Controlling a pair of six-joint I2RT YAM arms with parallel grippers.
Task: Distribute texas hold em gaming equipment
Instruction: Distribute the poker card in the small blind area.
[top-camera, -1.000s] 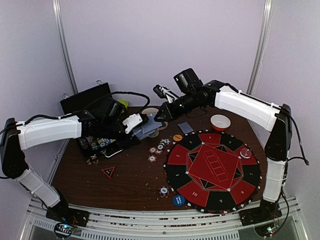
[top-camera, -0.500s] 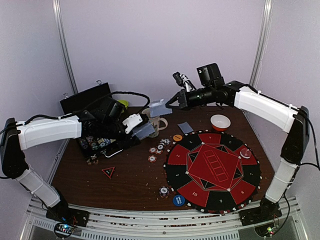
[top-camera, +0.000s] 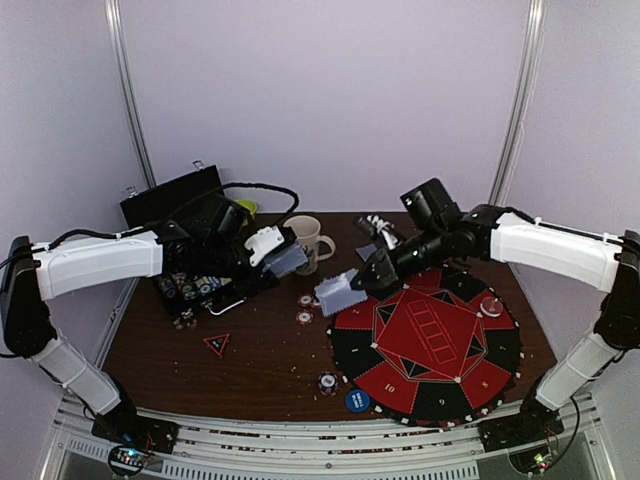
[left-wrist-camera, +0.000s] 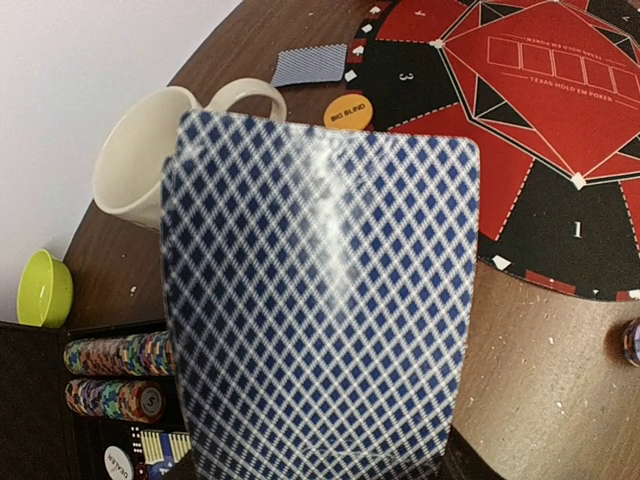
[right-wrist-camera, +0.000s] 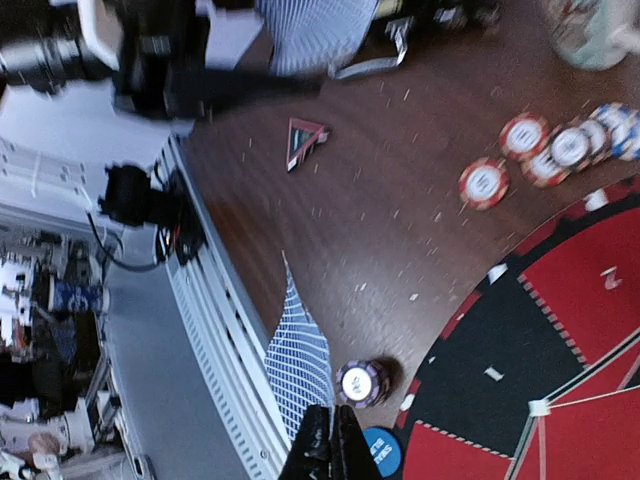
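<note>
My left gripper (top-camera: 281, 258) is shut on a deck of blue-and-white diamond-backed playing cards (left-wrist-camera: 320, 290), held in the air beside the mug. My right gripper (right-wrist-camera: 335, 452) is shut on a single card (right-wrist-camera: 302, 362), carried just above the left edge of the round red-and-black poker mat (top-camera: 430, 335). Red-and-white chips (right-wrist-camera: 520, 150) lie loose on the brown table. A small chip stack (right-wrist-camera: 358, 382) and a blue disc (right-wrist-camera: 381, 452) sit by the mat's near-left rim. An orange Big Blind disc (left-wrist-camera: 345, 110) and one more card (left-wrist-camera: 308, 65) lie near the mug.
A white mug (top-camera: 303, 236) stands at the back centre. An open black case (top-camera: 190, 285) with rows of chips is on the left, a green bowl (left-wrist-camera: 42, 290) behind it. A red triangular marker (top-camera: 217, 344) lies near the front left. A clear disc (top-camera: 491, 306) rests on the mat.
My right arm lifted a card away from the deck, then swung it forward and down to the mat's left edge. The left arm and deck stayed still.
</note>
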